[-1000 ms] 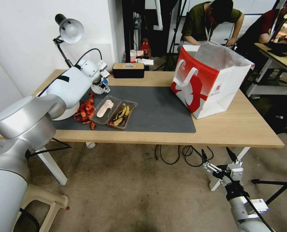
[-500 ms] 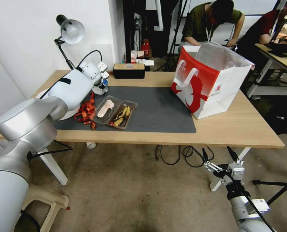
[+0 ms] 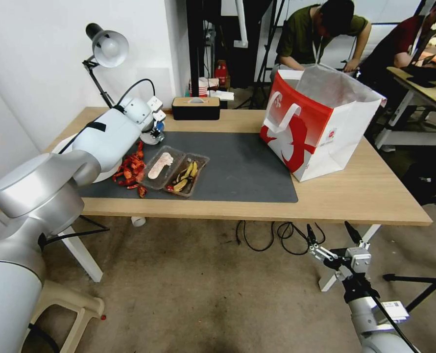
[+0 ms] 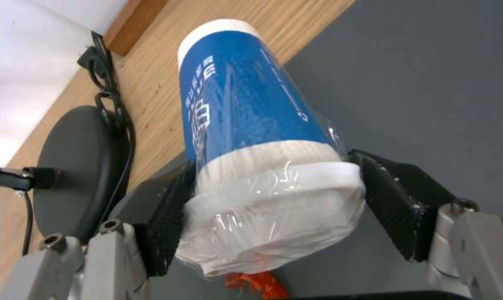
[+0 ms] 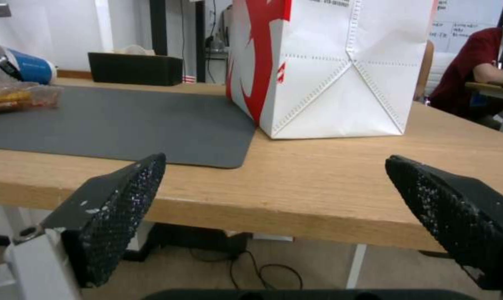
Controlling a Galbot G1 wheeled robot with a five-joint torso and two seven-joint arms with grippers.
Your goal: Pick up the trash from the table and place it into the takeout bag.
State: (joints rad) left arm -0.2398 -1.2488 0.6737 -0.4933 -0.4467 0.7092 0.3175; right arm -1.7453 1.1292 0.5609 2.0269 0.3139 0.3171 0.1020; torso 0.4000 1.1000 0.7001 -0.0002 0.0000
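Progress stood at an early stage, by my judgement: the takeout bag (image 3: 321, 122) sat open on the right half of the table (image 3: 365, 196), well apart from the remaining trash, and I could not see into it far enough to confirm any contents. On the dark mat (image 3: 242, 166) lay a clear tray (image 3: 174, 171) with food scraps and a heap of red shells (image 3: 129, 171) just beside it; both awaited collection.

One item was in hand. My left gripper (image 4: 262, 196) was clamped on the blue-sleeved coffee cup (image 4: 251, 125), the jaws pressing the white, film-wrapped lid end from both sides, the cup tilted with its base pointing away from the wrist. In the head view the cup (image 3: 158, 125) sat at the far left of the mat, near the desk lamp (image 3: 105, 46). Whether it was clear of the mat, I could not tell.

My left arm reached forward across the table's left end, wrist bent toward the rear edge. My right gripper (image 3: 333, 235) hung below the front edge of the table, jaws spread wide and empty, facing the bag.
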